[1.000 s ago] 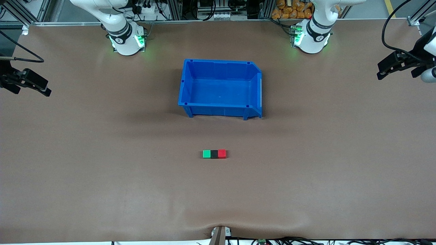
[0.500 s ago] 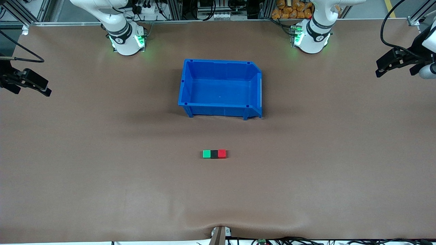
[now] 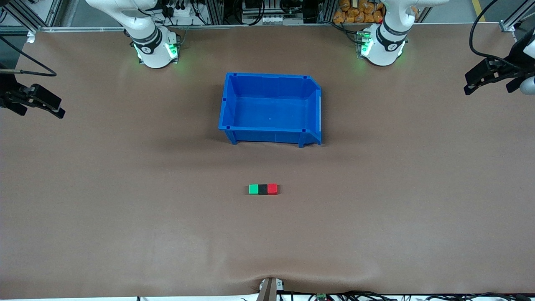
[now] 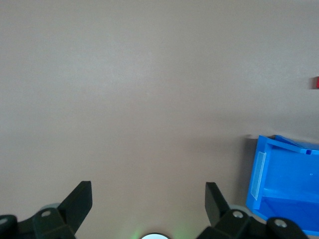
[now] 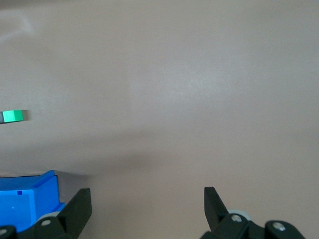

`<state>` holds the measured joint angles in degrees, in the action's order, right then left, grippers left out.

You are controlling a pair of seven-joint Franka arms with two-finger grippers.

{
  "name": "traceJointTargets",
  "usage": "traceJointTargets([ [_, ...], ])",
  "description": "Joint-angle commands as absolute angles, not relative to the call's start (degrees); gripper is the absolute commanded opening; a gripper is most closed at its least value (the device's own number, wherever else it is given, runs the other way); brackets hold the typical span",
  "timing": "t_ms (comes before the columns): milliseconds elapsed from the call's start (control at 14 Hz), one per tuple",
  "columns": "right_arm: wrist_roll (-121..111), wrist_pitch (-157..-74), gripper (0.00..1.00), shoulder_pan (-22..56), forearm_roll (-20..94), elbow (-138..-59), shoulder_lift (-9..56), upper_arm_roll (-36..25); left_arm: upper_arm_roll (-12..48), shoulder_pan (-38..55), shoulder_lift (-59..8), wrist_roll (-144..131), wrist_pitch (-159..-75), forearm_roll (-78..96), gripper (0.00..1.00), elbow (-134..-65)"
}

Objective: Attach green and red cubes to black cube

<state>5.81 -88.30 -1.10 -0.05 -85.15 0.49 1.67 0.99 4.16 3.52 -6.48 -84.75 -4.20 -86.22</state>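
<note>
The green cube (image 3: 253,189), the black cube (image 3: 262,190) and the red cube (image 3: 272,189) sit in one touching row on the brown table, black in the middle, nearer the front camera than the blue bin. The green cube also shows in the right wrist view (image 5: 13,116), and a sliver of the red cube shows in the left wrist view (image 4: 316,82). My left gripper (image 3: 471,85) is open and empty at the left arm's end of the table. My right gripper (image 3: 56,108) is open and empty at the right arm's end.
An empty blue bin (image 3: 229,104) stands mid-table between the arm bases and the cubes; it shows in the left wrist view (image 4: 264,164) and the right wrist view (image 5: 30,194). A small fixture (image 3: 269,288) sits at the table's near edge.
The left gripper has risen slightly. The right gripper shifted very slightly. The cubes have not moved.
</note>
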Motion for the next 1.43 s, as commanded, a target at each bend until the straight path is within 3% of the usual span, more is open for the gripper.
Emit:
traceJointTargets([
  [0,6.24,-87.54,1.0,-0.7,-0.62,-84.2,0.79,1.58,1.05,3.6,5.1,-6.33,-85.17,-3.52,1.0,-86.92],
  [643,6.07,-87.45,1.0,0.26,-0.97,-84.2,0.79,1.58,11.33,-5.54,6.59,-6.5,-83.15,-3.25,1.0,-89.03],
  [1357,6.15,-87.45,1.0,0.35,-0.97,-84.2,0.88,1.58,9.93,-2.81,7.12,-6.59,-82.62,-3.34,1.0,-88.95],
])
